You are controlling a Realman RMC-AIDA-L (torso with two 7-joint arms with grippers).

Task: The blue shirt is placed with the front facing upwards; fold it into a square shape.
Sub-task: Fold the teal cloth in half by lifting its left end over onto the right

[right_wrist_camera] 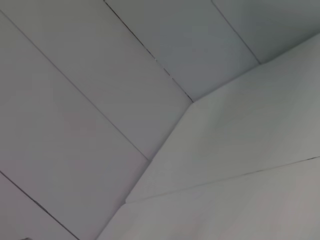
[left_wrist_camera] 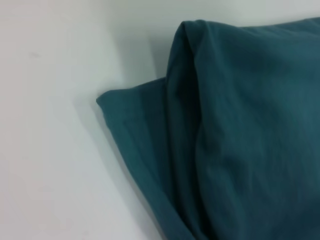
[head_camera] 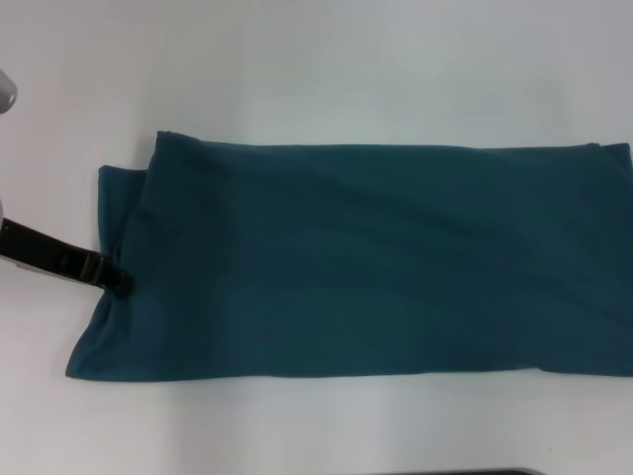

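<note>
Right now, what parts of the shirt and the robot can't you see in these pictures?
- The blue shirt: its right end is cut off by the head view's edge.
- Its chest lettering and collar: folded out of sight in every view.
- Left gripper: only dark fingers at the shirt's left edge; its grip cannot be judged.
- Right gripper: absent; its wrist view shows only white panels.

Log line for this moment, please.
blue shirt: folded to long band on table | left gripper: at shirt's left edge | right gripper: not in view
</note>
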